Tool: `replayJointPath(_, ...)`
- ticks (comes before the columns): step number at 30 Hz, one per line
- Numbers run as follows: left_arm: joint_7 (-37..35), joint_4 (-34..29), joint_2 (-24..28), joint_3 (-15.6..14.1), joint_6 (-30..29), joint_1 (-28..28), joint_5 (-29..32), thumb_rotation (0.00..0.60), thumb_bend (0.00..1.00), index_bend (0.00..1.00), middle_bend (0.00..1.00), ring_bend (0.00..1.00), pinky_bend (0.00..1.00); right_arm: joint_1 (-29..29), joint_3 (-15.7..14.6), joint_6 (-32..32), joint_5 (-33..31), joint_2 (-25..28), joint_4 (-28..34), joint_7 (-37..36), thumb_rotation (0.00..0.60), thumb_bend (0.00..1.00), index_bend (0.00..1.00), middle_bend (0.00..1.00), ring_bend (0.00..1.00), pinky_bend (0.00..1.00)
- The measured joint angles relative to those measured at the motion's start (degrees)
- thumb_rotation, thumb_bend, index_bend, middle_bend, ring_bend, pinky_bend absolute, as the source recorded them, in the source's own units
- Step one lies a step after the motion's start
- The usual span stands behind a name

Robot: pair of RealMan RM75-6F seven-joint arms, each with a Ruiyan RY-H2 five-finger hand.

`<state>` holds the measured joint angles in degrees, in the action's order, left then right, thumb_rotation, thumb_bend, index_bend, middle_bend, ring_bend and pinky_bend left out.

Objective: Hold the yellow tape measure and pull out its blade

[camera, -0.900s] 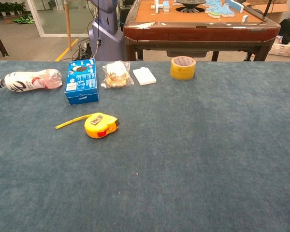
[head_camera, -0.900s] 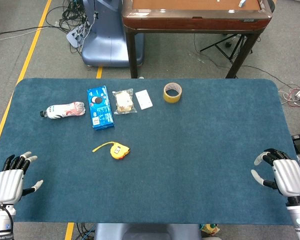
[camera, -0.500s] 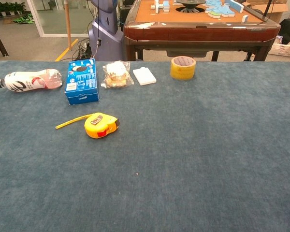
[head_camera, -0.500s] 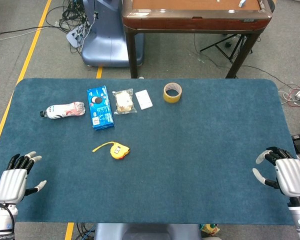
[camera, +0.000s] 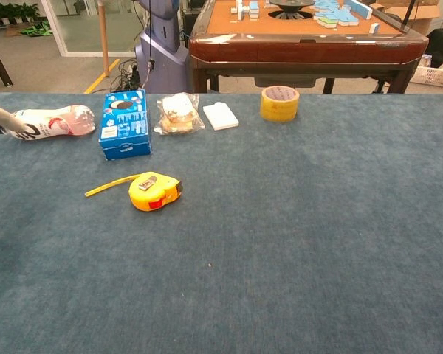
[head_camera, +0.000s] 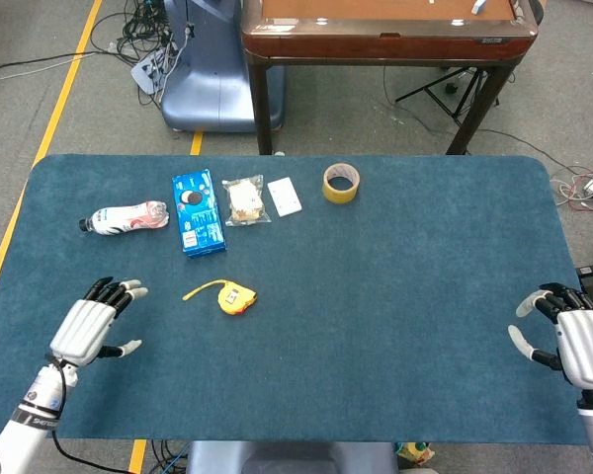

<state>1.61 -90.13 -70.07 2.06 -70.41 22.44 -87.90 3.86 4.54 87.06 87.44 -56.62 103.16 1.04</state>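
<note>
On the blue table [head_camera: 395,296], toward its left half, the yellow tape measure [head_camera: 236,298] is lying flat with a short length of its blade [head_camera: 202,289] already sticking out and pointing left, toward my left side. That orientation is suiting me: the case is facing the open middle of the cloth and the blade tip is offering itself to the nearer hand.

I am holding the left hand [head_camera: 91,325] low over the table near the front-left edge, fingers spread apart and gripping nothing, palm down, so it is ready to close on something. The tape measure is sitting ahead of it and to its right, near but clearly apart, with bare cloth between the fingertips and the blade tip.

I am keeping the right hand [head_camera: 573,342] parked at the far right edge, fingers loosely curved but apart and empty, well away from the tape measure. I judge it is waiting there so it is not crowding the approach.

Behind the tape measure a blue box [head_camera: 197,210], a bottle [head_camera: 125,217], a wrapped snack [head_camera: 245,199], a white card [head_camera: 285,196] and a roll of tape [head_camera: 340,183] are lying in a row, none touching it.
</note>
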Motion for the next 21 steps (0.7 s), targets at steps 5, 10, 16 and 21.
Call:
replayJointPath(5, -0.03, 2.06, -1.73, 1.23, 8.49, 6.53, -0.67, 0.6, 0.16, 0.15, 0.13, 0.15, 0.08, -0.44, -0.04, 0.55, -0.15, 0.26, 0.24, 0.23, 0.6, 0.36, 0.53, 0.47, 0.27, 0.28)
replayJointPath(10, 0.02, 6.12, -5.47, 2.77, 14.97, 12.51, -0.42, 0.6, 0.16, 0.15, 0.13, 0.15, 0.08, -0.85, -0.19, 0.73, -0.52, 0.51, 0.28, 0.24, 0.6, 0.36, 0.53, 0.47, 0.27, 0.28)
replayJointPath(16, -0.38, 11.95, -10.13, 3.92, 19.52, 17.67, -0.24, 0.6, 0.16, 0.15, 0.13, 0.15, 0.08, -1.15, -0.27, 0.88, -0.7, 0.73, 0.23, 0.23, 0.6, 0.36, 0.53, 0.47, 0.27, 0.28)
replayJointPath(21, 0.02, 16.19, -13.1, 3.99, 22.84, 20.99, -0.03, 0.6, 0.16, 0.15, 0.13, 0.15, 0.08, -1.41, -0.32, 0.92, -1.0, 0.92, 0.09, 0.06, 0.6, 0.36, 0.53, 0.47, 0.27, 0.28)
